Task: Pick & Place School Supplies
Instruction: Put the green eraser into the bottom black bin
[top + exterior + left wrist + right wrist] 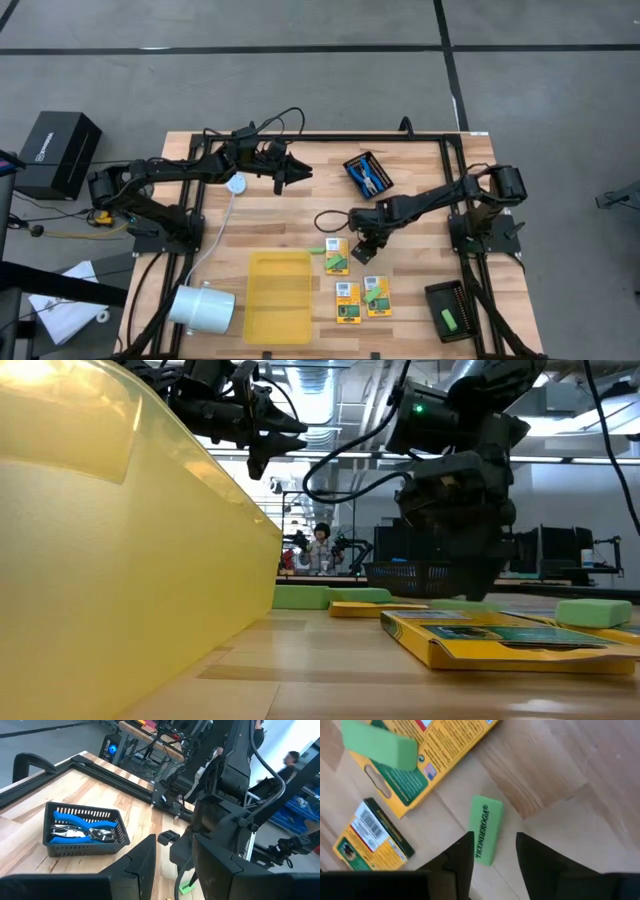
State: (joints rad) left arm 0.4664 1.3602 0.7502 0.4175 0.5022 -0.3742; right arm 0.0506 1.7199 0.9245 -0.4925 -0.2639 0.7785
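The right gripper (492, 852) hovers with jaws open over a green eraser (485, 836) lying mid-tabletop beside a crayon box (420, 760), while the left gripper (300, 173), jaws open and empty, waits near the far edge

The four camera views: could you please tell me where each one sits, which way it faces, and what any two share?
High view: overhead, looking straight down on the table and both arms.
Low view: at tabletop height, looking level past the yellow tray; arms hang from above.
Left wrist view: past its own fingers toward the mesh tray of blue-handled tools.
Right wrist view: down past open fingers at a green eraser.
Shared: high and right wrist views both show crayon boxes.
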